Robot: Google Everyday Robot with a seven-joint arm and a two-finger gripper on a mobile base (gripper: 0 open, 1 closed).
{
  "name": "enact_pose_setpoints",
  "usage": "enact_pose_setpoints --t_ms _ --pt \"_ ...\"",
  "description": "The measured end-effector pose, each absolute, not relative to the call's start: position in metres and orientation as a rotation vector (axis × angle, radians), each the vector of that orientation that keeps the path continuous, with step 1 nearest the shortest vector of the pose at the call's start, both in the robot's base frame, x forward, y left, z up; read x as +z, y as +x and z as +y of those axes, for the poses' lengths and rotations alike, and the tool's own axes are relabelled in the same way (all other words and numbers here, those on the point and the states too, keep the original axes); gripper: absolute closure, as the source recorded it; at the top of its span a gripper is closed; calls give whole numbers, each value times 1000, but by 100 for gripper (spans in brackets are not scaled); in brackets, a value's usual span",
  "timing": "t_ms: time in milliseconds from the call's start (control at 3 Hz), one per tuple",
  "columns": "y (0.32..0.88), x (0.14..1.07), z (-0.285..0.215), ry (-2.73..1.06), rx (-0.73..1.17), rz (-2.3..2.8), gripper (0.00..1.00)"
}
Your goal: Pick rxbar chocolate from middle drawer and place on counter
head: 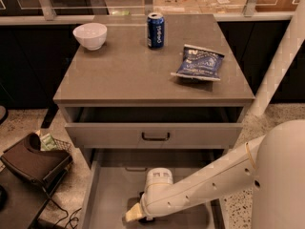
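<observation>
The middle drawer is pulled out at the bottom of the camera view, showing its pale-grey floor and thin side walls. My gripper is down inside it, near the front middle of the floor, at the end of my white arm, which reaches in from the right. The rxbar chocolate shows only as dark edges under the gripper fingers; the wrist and gripper hide most of it. The counter is the grey-brown slab on top of the cabinet.
On the counter stand a white bowl at back left, a blue can at back middle and a blue crinkled snack bag at right. A drawer with a flat front and dark handle sits above the open drawer. A dark bag lies on the floor at left.
</observation>
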State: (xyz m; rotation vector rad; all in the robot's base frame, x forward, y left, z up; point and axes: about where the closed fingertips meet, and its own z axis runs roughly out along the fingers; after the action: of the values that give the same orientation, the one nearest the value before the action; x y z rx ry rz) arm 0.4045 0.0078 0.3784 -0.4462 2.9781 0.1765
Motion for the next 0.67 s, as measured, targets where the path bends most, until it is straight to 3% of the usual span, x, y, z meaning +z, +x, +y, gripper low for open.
enact_pose_setpoints --t_ms 667 --pt "414 361 22 -435 234 2995 0"
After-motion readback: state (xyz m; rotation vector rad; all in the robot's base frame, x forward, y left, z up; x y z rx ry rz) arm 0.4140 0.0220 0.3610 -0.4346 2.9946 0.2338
